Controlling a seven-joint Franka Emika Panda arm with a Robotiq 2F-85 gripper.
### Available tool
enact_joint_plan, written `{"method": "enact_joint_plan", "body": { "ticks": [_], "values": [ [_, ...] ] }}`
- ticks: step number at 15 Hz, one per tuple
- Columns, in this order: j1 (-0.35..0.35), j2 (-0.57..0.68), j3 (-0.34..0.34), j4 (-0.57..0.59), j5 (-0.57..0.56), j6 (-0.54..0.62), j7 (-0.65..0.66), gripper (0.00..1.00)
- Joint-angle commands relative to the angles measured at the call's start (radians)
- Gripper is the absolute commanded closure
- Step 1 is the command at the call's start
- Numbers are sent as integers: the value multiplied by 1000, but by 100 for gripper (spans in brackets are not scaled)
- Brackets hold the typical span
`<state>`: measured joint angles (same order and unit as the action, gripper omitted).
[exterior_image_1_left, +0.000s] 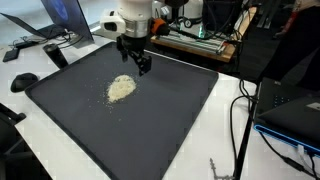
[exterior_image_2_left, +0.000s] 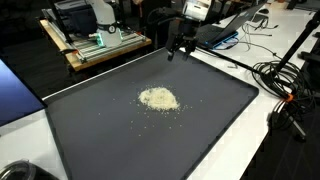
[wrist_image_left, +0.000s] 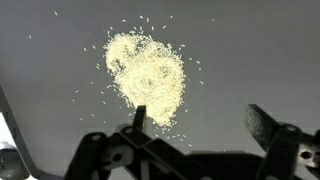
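This is a busy work room with a white table (exterior_image_1_left: 230, 150) in it. A big dark gray mat (exterior_image_1_left: 150, 130) lies flat on the table and covers most of it. The mat looks soft and has a low rim.

1 small pile of grains (exterior_image_1_left: 121, 88) sits on the mat, about in the middle. The grains are pale yellow. A few loose ones lie scattered around the pile, as the wrist view shows (wrist_image_left: 147, 80).

The pincer (exterior_image_1_left: 133, 60) hangs in the air over the far part of the mat, just past the pile. Its 2 fingers (wrist_image_left: 265, 125) stand wide apart and hold nothing. They do not touch the grains. In an exterior view the pincer (exterior_image_2_left: 180, 48) is above the far rim of the mat (exterior_image_2_left: 150, 140), and the pile (exterior_image_2_left: 158, 98) lies nearer.

Past the far side of the mat stands a wooden board (exterior_image_1_left: 195, 42) with gear on it. A laptop (exterior_image_1_left: 60, 20) is open at the far left. A small black round thing (exterior_image_1_left: 22, 82) lies on the table left of the mat. Black cables (exterior_image_1_left: 240, 110) run along the right side. Nothing stands between the pincer and the pile.
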<state>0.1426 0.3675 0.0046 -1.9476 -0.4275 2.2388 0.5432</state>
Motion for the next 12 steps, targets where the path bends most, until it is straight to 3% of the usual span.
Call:
{"method": "enact_joint_plan", "body": {
  "ticks": [1, 8, 12],
  "values": [
    [-5, -45, -26, -111, 23, 154, -11, 0],
    [-36, -93, -78, -273, 100, 346, -23, 0],
    [-87, -145, -64, -353, 249, 407, -112, 0]
  ]
}}
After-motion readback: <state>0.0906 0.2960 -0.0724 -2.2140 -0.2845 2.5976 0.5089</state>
